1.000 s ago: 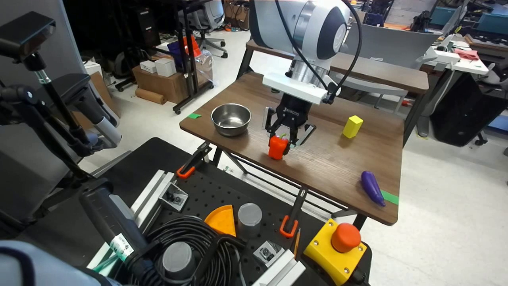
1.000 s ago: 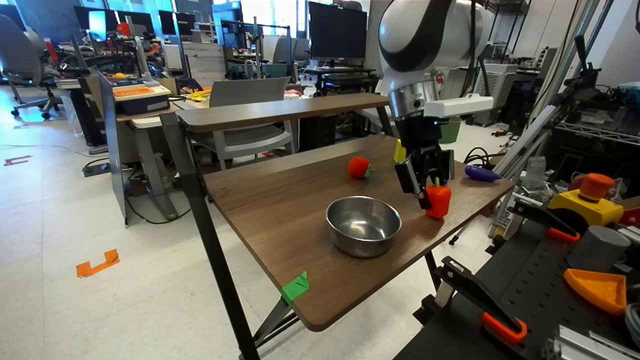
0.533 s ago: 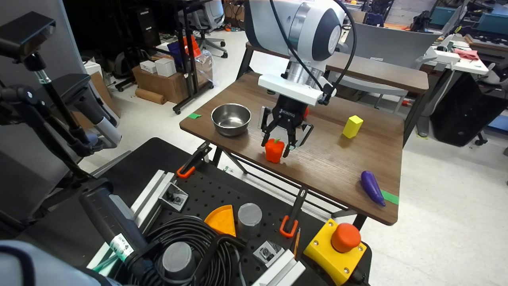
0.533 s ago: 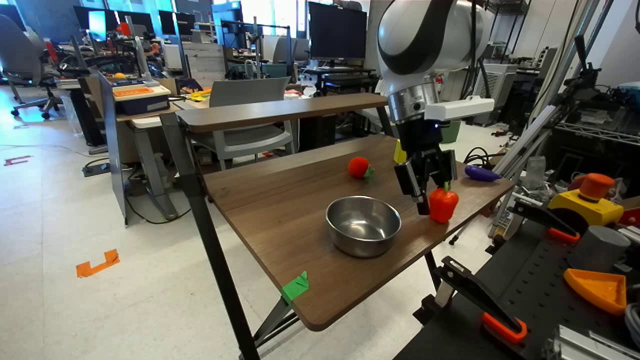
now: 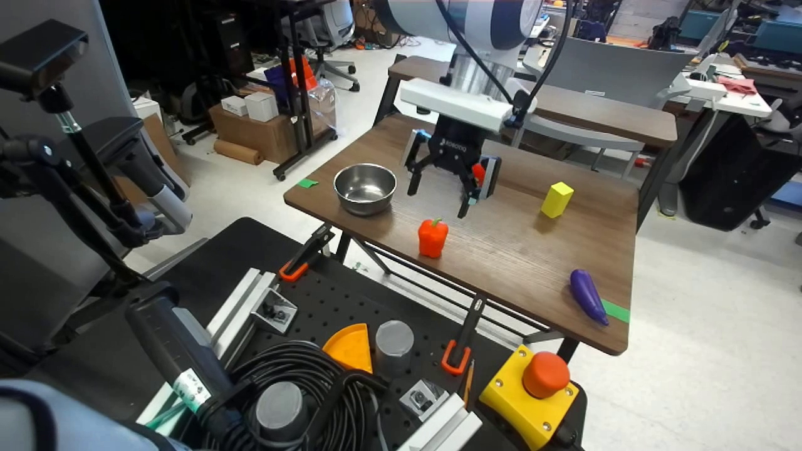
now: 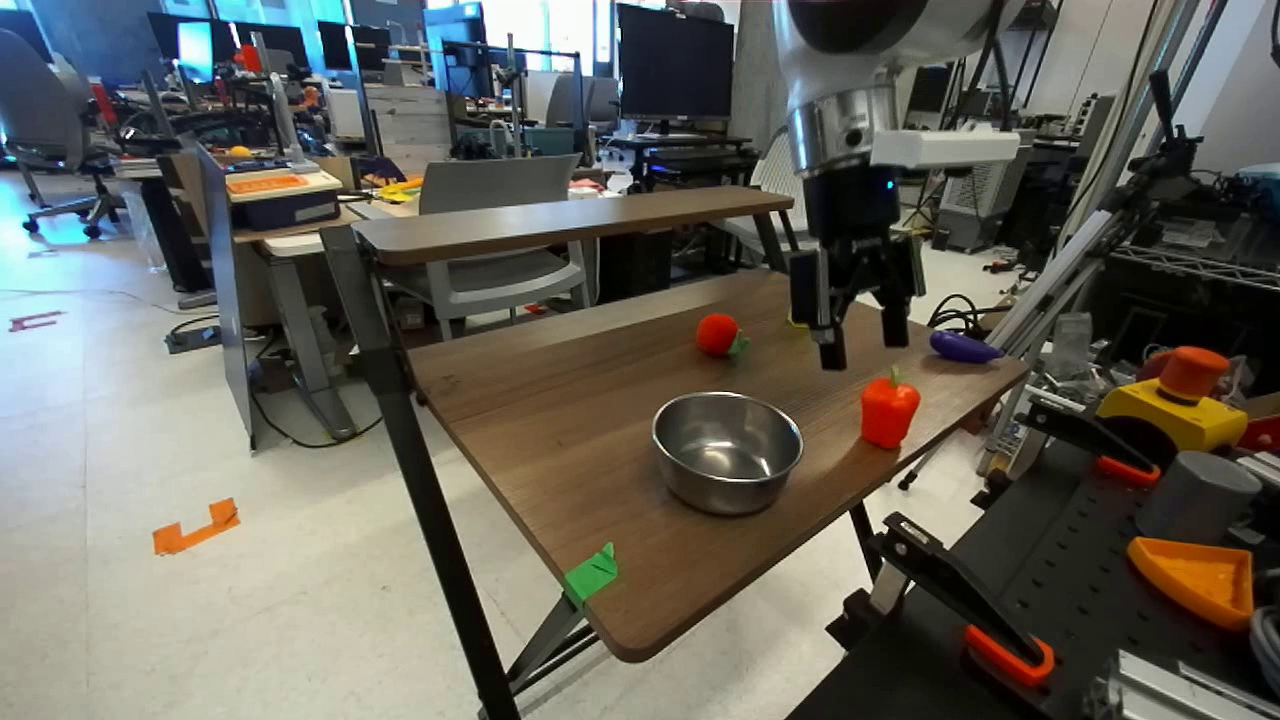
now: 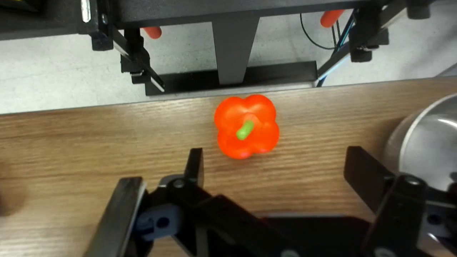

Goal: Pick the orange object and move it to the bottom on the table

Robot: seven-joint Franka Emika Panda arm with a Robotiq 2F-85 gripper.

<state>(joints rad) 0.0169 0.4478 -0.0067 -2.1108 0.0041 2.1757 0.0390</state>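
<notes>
I have the gripper [image 5: 438, 197] abv the table [image 5: 514, 257] via remote, fingers [image 6: 832, 350] well apart — the orange pepper [image 5: 433, 240] stands upright on the table nr the edge facing the black bench [image 5: 351, 304], lower than & clear of the fingers.

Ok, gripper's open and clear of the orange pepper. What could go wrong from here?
The orange pepper stands close to the edge of the table, so a bump from the open gripper might knock it off. A round red-orange item with a green part lies farther from that edge; it could be mistaken for the pepper. In the wrist view, the gripper partly covers the steel bowl, so a low sideways move might strike it.
</notes>
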